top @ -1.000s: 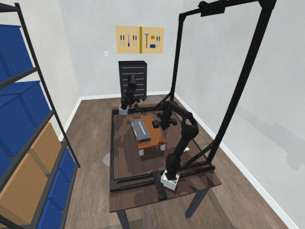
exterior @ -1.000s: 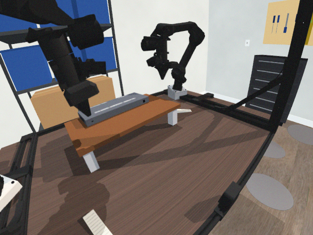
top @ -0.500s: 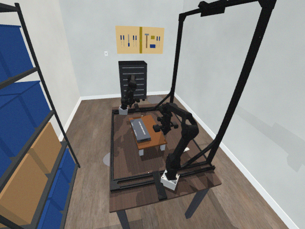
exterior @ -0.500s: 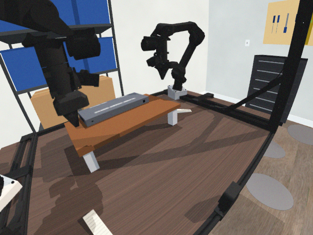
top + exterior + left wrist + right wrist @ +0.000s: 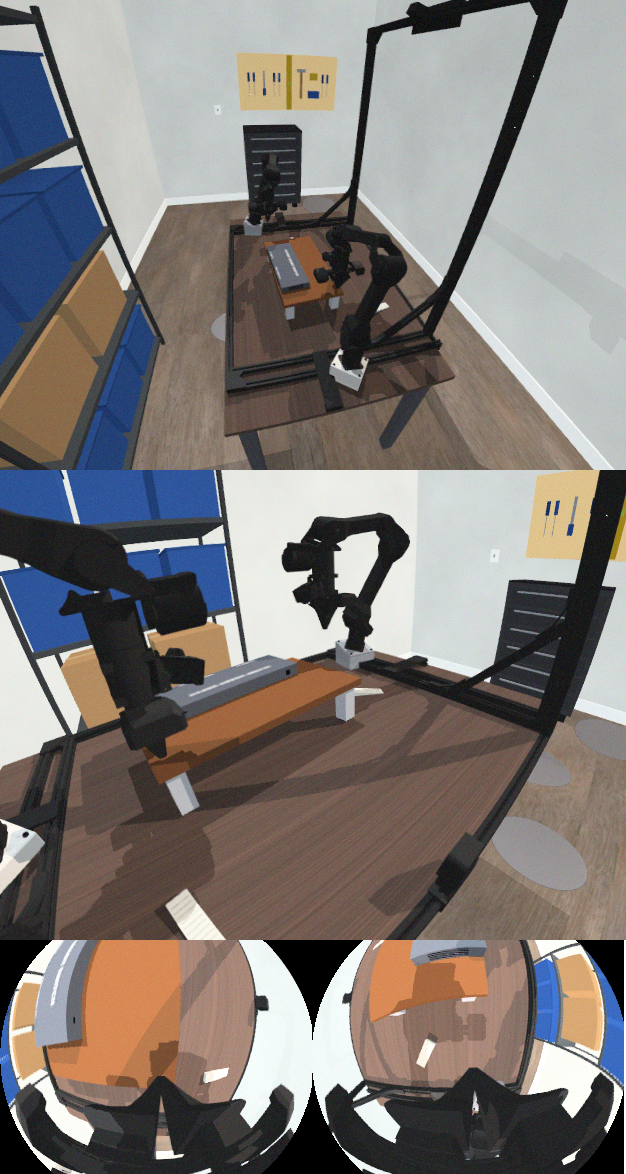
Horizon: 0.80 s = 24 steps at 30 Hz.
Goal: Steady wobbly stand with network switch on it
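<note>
Stand lay lengthwise between the arms, switch on top; left fingers, closed and empty, were over its left-arm end, contact unclear; right fingers, closed and empty, hung well apart.

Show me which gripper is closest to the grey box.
The left gripper: it hangs low by the orange stand's edge; the right gripper hangs beyond the stand.
</note>
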Each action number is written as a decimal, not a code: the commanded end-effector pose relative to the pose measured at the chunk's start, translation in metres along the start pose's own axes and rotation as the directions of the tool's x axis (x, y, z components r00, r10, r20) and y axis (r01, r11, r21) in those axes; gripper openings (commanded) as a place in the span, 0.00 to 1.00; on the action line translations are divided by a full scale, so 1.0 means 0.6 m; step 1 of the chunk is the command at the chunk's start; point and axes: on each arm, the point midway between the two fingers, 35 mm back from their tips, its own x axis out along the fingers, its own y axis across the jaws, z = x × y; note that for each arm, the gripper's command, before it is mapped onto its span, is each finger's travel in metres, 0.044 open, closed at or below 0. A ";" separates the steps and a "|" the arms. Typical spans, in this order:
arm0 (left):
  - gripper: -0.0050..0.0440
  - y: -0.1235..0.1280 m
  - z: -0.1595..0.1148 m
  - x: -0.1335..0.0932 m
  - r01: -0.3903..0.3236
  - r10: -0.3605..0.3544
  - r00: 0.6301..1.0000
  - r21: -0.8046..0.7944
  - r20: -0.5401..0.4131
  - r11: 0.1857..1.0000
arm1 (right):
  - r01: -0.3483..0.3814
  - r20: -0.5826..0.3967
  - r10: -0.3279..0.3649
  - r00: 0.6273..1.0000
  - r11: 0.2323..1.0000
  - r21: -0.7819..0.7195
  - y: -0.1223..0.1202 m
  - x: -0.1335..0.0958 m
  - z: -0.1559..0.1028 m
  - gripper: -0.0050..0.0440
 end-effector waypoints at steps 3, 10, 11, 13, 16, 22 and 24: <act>0.10 0.001 -0.001 0.005 -0.003 0.003 1.000 -0.006 -0.003 1.000 | 0.000 0.000 0.000 1.000 1.000 0.000 0.000 0.000 0.000 0.10; 0.10 0.001 -0.001 0.032 -0.003 0.003 1.000 -0.006 -0.003 1.000 | 0.000 0.000 0.000 1.000 1.000 0.000 0.000 0.000 0.000 0.10; 0.10 0.001 -0.001 0.032 -0.003 0.003 1.000 -0.006 -0.003 1.000 | 0.000 0.000 0.000 1.000 1.000 0.000 0.000 0.000 0.000 0.10; 0.10 0.001 -0.001 0.032 -0.003 0.003 1.000 -0.006 -0.003 1.000 | 0.000 0.000 0.000 1.000 1.000 0.000 0.000 0.000 0.000 0.10; 0.10 0.001 -0.001 0.032 -0.003 0.003 1.000 -0.006 -0.003 1.000 | 0.000 0.000 0.000 1.000 1.000 0.000 0.000 0.000 0.000 0.10; 0.10 0.001 -0.001 0.032 -0.003 0.003 1.000 -0.006 -0.003 1.000 | 0.000 0.000 0.000 1.000 1.000 0.000 0.000 0.000 0.000 0.10; 0.10 0.001 -0.001 0.041 -0.003 0.003 1.000 -0.006 -0.003 1.000 | 0.000 0.000 0.000 1.000 1.000 0.000 0.000 0.000 0.000 0.10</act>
